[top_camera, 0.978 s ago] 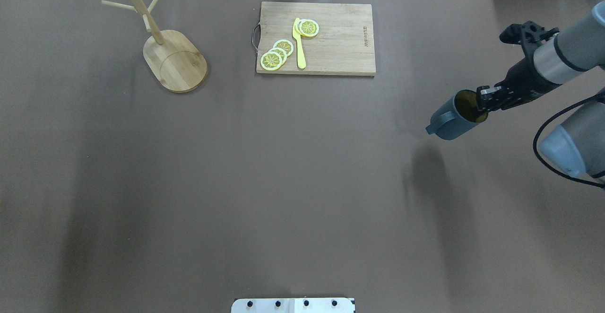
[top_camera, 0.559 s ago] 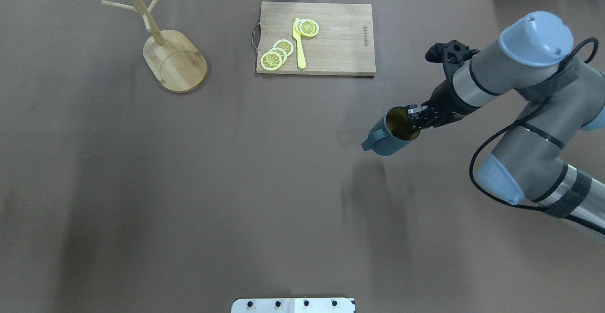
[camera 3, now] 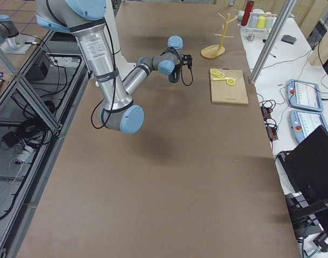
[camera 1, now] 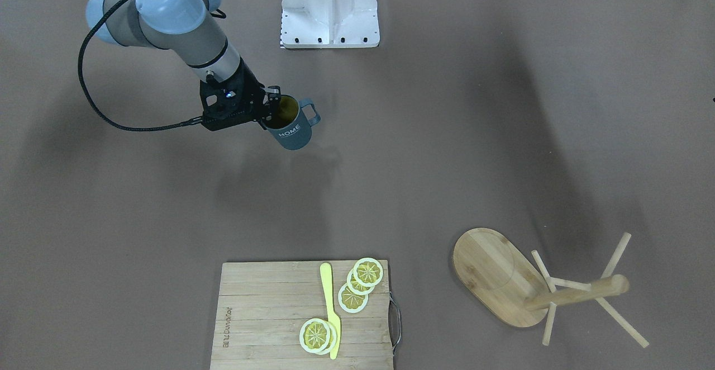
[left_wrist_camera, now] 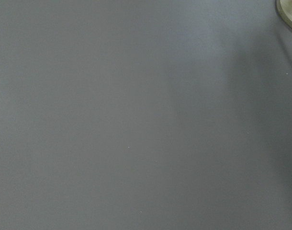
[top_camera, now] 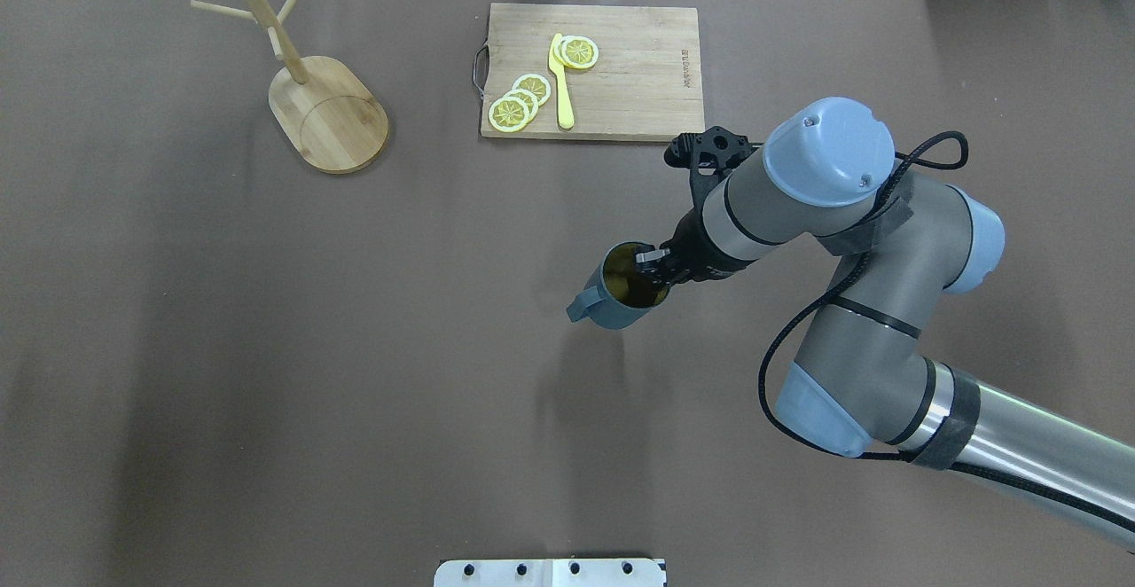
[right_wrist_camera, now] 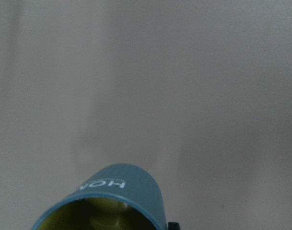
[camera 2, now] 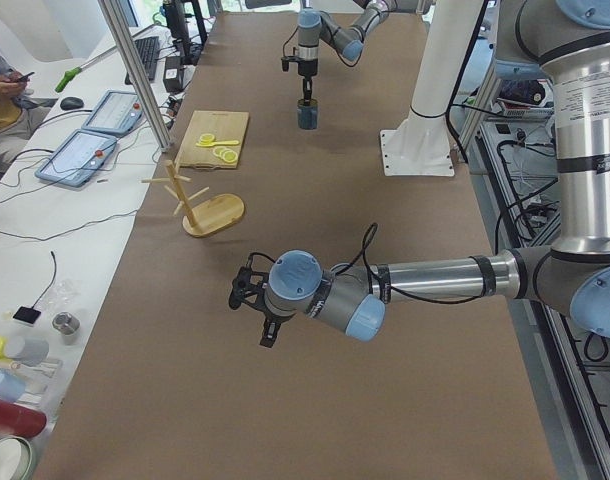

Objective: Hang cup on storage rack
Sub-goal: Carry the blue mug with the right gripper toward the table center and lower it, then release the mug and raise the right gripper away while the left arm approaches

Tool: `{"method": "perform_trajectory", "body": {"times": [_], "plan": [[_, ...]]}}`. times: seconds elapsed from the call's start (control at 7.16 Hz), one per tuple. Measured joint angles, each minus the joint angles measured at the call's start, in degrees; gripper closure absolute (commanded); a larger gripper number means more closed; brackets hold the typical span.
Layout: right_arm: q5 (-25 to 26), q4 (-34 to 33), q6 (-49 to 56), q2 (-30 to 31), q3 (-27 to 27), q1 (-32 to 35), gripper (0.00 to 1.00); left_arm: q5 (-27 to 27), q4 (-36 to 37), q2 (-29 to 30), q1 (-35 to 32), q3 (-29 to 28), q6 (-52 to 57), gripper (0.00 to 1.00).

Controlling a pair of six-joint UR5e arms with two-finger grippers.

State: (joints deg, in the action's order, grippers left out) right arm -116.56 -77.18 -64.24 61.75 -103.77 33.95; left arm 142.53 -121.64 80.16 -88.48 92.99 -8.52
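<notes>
Midair, R gripper (top_camera: 653, 268) on cup (top_camera: 612, 308) rim

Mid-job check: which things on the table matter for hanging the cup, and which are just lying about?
In the job: cup, gripped at its rim by the right claw; storage rack.
Lying about: cutting board; lemon slices; yellow knife.

Slate-blue cup (camera 1: 291, 133), white "HOME" lettering

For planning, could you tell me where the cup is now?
Overhead view: the cup hangs in the right tool, right of centre, nearer the robot than the cutting board.
</notes>
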Motion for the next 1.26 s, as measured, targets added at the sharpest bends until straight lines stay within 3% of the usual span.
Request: {"method": "perform_trajectory", "body": {"times": [0.7,0.98,1.26], "plan": [[6.0,-1.5,-0.1,-5.2,3.9,-5.7,1.0,1.1,0.0,0.0,0.1,0.0,-0.1,0.02],[6.2,-1.5,0.0,-5.7,5.1,-6.4,0.86,1.4,0.0,0.0,0.1,0.0,-0.1,0.02],[6.2,-1.5,-0.1,-6.1,5.7,-6.9,0.52,1.4,0.0,0.0,0.2,0.1,-0.1,0.02]]}}
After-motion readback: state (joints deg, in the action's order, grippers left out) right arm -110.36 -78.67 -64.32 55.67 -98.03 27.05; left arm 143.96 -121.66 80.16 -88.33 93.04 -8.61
